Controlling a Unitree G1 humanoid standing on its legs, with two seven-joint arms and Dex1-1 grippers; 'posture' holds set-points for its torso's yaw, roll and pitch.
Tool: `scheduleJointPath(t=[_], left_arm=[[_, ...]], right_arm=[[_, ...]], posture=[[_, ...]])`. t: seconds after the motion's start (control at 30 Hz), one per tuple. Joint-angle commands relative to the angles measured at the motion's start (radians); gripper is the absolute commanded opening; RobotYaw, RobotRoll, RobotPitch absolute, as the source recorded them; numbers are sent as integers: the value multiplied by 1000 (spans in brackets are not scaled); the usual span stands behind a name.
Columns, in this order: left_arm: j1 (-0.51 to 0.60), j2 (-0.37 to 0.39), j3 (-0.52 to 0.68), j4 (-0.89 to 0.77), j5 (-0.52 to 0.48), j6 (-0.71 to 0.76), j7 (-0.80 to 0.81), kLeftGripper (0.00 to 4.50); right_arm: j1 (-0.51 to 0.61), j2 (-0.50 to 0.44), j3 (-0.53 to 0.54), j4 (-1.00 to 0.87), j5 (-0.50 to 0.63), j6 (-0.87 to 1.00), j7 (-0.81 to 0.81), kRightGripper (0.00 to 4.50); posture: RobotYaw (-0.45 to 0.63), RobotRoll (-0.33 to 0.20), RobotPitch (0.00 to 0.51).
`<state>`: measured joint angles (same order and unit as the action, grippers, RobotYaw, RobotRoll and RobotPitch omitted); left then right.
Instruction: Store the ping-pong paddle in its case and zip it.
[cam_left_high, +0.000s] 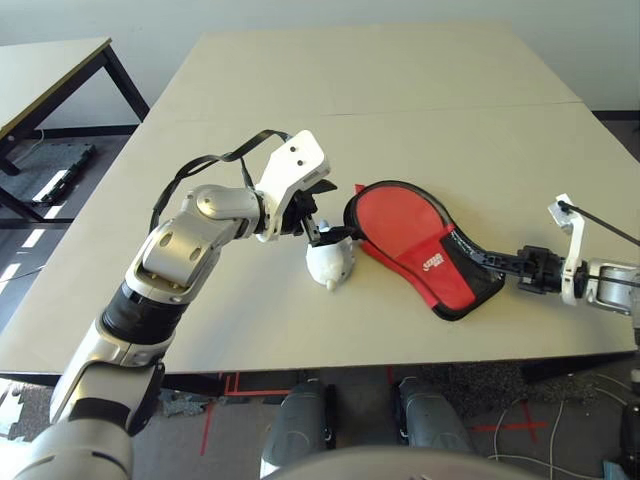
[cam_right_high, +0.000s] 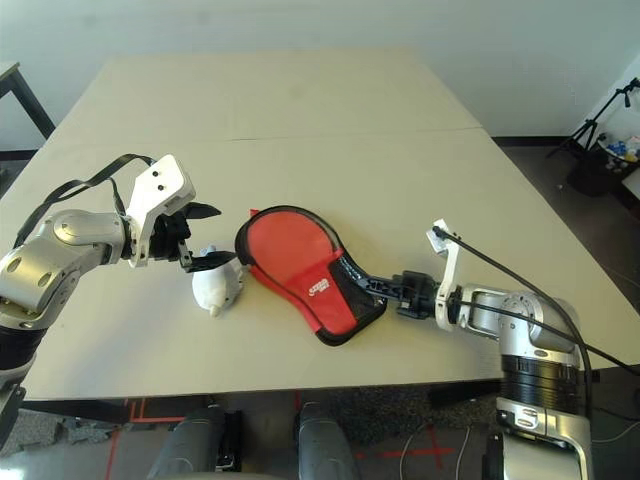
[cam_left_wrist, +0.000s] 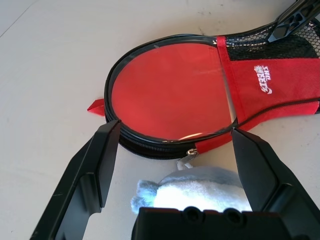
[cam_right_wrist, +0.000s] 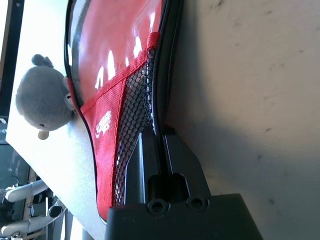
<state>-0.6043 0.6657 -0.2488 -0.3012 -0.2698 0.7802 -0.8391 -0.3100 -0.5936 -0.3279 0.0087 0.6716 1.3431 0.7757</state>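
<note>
The case (cam_left_high: 415, 245) lies flat on the table, red face with black mesh and white logo up, round end toward my left arm. My right gripper (cam_left_high: 490, 262) is shut on the black zip edging at its narrow end (cam_right_wrist: 159, 125). My left gripper (cam_left_wrist: 175, 131) hangs open by the round end, one finger (cam_left_wrist: 100, 160) on each side of the small silver zip pull (cam_left_wrist: 187, 159). It is directly over a small white and grey plush toy (cam_left_high: 330, 262) that touches the case. The ping-pong paddle is hidden.
The pale table (cam_left_high: 380, 100) has a seam across its middle and wide bare room behind the case. Its front edge (cam_left_high: 400, 352) runs close to the case's narrow end. A second table (cam_left_high: 50, 60) stands off to the far left.
</note>
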Motion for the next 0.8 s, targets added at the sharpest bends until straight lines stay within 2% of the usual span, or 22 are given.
scheduleJointPath(t=[0.03,0.07,0.17,0.33,0.43,0.57,0.67,0.8], left_arm=[[0,1,-5,-8,5,9,0,4500],[1,2,-5,-10,5,11,0,4500],[1,7,-4,-15,5,20,0,4500],[5,16,1,-24,2,30,-2,4500],[6,27,8,-25,-1,37,-6,4500],[17,47,20,-27,-7,56,-3,4500],[55,80,40,-31,-11,95,3,4500],[134,76,100,-34,-42,80,8,4500]], right_arm=[[0,21,-1,-28,27,22,-36,16],[-6,20,-3,-23,22,12,-42,16],[-29,-24,5,12,24,-23,-7,767],[-66,-126,50,107,-3,-100,65,2363],[-110,-218,129,199,-100,-289,148,3274],[-196,-233,172,342,-190,-568,237,4457],[-307,-200,225,481,-274,-814,309,4486],[-412,-140,291,609,-341,-1001,415,4486]], posture=[[16,0,91],[16,0,91],[21,0,92],[23,0,92],[23,0,92],[15,0,91],[12,0,90],[21,0,90]])
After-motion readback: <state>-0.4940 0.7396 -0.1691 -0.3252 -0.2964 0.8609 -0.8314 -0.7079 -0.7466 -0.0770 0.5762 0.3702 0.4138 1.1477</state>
